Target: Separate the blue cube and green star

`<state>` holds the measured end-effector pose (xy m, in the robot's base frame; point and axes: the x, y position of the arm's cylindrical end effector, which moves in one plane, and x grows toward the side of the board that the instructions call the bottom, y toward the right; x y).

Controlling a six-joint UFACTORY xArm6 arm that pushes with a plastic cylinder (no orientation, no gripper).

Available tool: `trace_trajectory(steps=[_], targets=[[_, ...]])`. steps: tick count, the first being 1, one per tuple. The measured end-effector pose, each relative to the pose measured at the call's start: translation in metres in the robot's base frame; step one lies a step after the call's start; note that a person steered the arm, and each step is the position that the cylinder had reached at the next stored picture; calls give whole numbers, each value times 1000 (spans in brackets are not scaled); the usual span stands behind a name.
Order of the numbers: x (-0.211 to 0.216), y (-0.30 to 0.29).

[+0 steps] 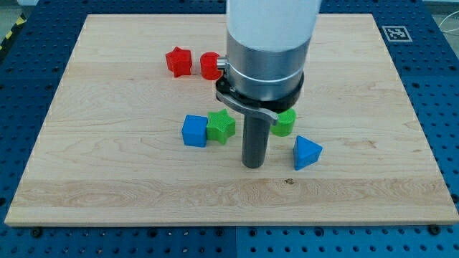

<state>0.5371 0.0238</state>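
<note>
Arm housing (269,50) hides part of red block (210,65); my tip (252,165), no tool, stands right of green star (221,127).

Views: 1, no second view, so no overlap to log. Position: in front of the wooden board (107,193), above it, angled down. Faces across the board from its near edge (view's bottom) to its far edge (view's top). Range: mid-close; all 4 corners in frame, blue perforated table (437,86) showing along the L, R and bottom edges. Arm body (269,43) enters at top centre, cropped by the frame. Fiducial tag (396,33) at far-R corner.
</note>
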Motion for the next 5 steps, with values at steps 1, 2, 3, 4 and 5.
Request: trace_trajectory(steps=[1,2,3,4,5], targets=[[-12,-14],[-24,-31],[-38,-54],[-54,-77],[-82,-88]])
